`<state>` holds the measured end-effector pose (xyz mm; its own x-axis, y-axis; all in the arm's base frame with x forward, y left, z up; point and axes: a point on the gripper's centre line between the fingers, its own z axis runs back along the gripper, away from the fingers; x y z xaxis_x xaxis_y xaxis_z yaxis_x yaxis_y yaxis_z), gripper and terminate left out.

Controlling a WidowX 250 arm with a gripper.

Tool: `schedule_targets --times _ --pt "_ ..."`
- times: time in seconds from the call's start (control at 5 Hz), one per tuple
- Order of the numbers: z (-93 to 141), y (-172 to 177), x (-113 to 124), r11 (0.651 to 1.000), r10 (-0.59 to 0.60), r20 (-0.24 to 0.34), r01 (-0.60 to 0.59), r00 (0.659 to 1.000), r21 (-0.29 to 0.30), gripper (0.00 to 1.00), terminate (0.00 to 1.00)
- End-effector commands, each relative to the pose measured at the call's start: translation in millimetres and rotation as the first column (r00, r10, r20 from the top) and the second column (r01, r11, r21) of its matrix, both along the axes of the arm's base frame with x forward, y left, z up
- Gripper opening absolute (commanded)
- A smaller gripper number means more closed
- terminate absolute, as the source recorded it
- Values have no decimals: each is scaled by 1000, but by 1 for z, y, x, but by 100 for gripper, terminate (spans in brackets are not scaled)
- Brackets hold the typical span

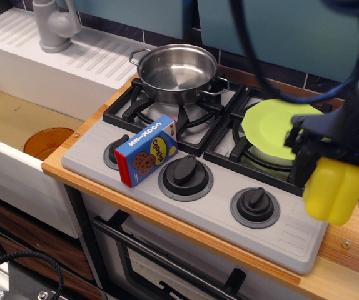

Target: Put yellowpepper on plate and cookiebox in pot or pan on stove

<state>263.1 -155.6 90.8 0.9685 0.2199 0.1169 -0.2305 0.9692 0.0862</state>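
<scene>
I see a toy kitchen: a wooden surface point(348, 262) carries the grey stove point(192, 200), with a white sink and an orange-brown disc point(48, 142) to its left. The end effector point(334, 181) pinches the yellowpepper point(336, 190) by its upper part and holds it in the air over the stove's right front corner, clear of the knobs, which I judge suits a transfer toward the plate. The plate point(273, 125) lies on the right burner grate, just behind the yellowpepper. The cookiebox point(146, 150) stands tilted against the front left knobs, untouched. The pot point(176, 72) sits empty on the left rear burner, ready to receive the cookiebox.
</scene>
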Motion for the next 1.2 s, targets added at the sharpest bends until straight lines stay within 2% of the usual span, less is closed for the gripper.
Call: schedule_targets --times 0.0,0.4,0.6,1.0 --pt "40 15 50 998 -43 61 46 997 -47 0 0" --pt "31 40 113 992 -102 103 109 990 -66 0 0" --pt "20 50 131 988 -119 124 130 985 -81 0 0" --pt "3 62 136 986 -132 142 144 981 -81 0 0"
